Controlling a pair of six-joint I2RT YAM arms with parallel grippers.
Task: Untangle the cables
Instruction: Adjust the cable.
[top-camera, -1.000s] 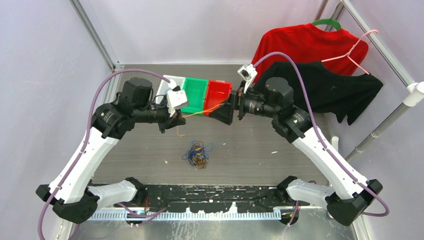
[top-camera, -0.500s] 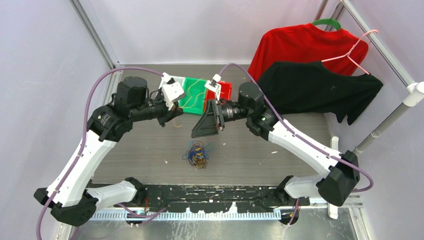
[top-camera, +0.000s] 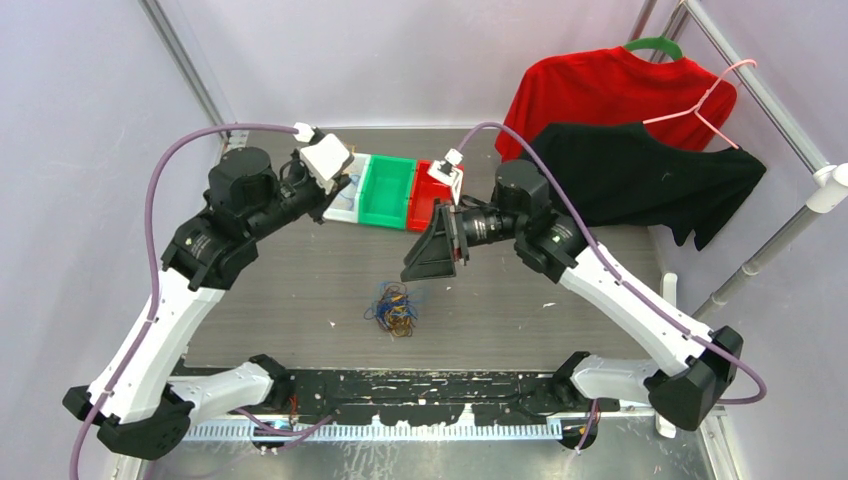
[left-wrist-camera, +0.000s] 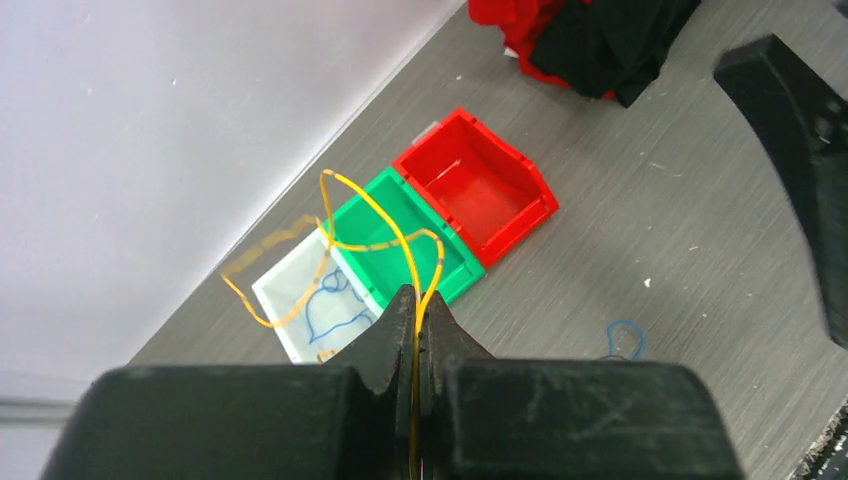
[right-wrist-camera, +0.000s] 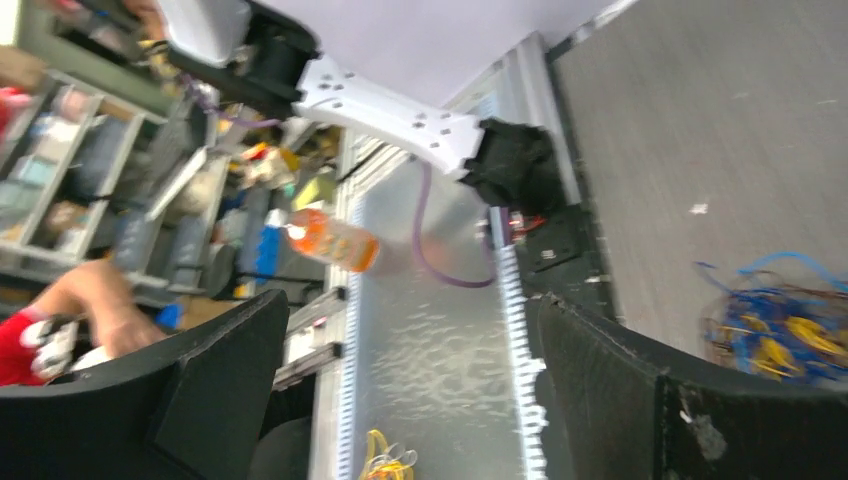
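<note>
The left pincer (left-wrist-camera: 417, 300) is clamped on one yellow cable (left-wrist-camera: 385, 215) looping above the green bin (left-wrist-camera: 405, 240). The remaining cables (top-camera: 396, 307) lie tangled on the worktop (top-camera: 300, 280) nearward of that bin, closest to the right pincer (top-camera: 432, 255), its jaws apart and empty.

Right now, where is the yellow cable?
In the left wrist view the yellow cable is pinched in the left gripper at centre, looping up in front of the green bin and the white bin.
</note>
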